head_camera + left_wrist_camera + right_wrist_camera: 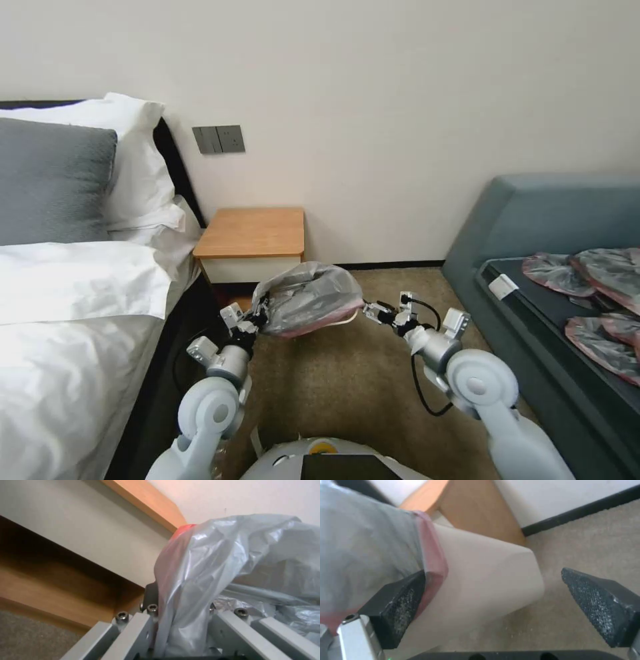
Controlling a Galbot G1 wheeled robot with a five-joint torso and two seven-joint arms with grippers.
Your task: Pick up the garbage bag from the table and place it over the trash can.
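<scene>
The left gripper (261,319) was clamped on the garbage bag (308,298) draped over the trash can (480,580), while the right gripper (493,605) stood apart beside it.

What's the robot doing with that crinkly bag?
It's putting a garbage bag over a trash can held up off the carpet near the table. The left gripper is shut on one side of the bag. The right gripper is at the other side with its jaws open, one pad against the bag's pink rim. The bag is draped over the can's top.
</scene>
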